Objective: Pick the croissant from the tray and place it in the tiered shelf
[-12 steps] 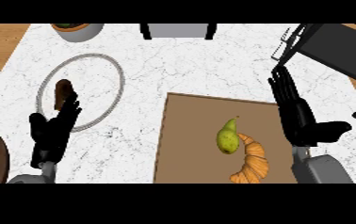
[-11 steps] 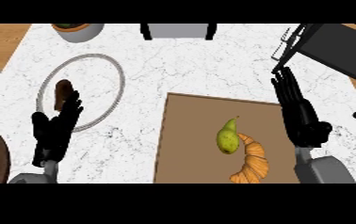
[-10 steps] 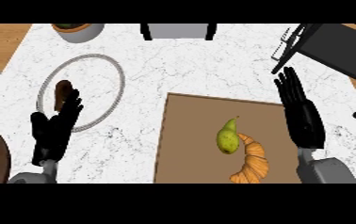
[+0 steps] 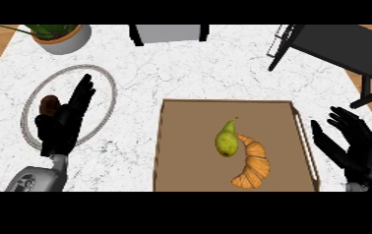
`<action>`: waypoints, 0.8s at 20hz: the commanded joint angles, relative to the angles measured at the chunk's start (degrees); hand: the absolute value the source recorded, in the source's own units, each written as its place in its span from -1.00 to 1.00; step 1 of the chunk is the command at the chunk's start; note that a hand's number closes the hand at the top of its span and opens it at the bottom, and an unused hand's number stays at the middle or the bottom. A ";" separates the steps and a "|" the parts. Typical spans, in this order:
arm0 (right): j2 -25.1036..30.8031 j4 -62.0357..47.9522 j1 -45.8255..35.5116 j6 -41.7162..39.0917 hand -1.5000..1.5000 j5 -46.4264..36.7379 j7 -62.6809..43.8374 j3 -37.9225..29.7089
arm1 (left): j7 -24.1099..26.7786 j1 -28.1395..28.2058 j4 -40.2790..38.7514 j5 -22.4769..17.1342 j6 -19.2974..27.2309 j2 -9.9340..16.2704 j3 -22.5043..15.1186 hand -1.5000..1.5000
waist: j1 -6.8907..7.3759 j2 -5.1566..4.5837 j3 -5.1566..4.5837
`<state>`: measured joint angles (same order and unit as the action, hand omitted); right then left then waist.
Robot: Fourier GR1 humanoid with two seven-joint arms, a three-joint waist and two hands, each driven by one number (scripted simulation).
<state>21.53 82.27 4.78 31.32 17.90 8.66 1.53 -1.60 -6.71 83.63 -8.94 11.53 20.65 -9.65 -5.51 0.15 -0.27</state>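
Right hand (image 4: 353, 142) released, fingers spread, just right of tray (image 4: 169, 144). Left hand (image 4: 64, 121) open over plate (image 4: 107, 88). Croissant (image 4: 253, 162): orange-brown, curved, ridged, lying in tray, touching green pear (image 4: 227, 138).

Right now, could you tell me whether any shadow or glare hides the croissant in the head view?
In the head view, the croissant is evenly lit, with no glare; the pear touches its upper end; the tray shows flat brown without strong shadow; the right hand stays apart.
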 commanded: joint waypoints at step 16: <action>-0.58 28.34 32.57 11.43 -1.00 -15.93 1.05 10.15 | 1.62 -3.56 -1.98 5.80 0.52 -6.63 -5.35 0.00 | 5.31 -0.29 0.08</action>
<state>16.32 104.60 32.29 41.50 8.25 16.62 6.31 0.24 -9.99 81.90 -4.52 11.00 15.64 -13.92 -0.73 0.00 -0.13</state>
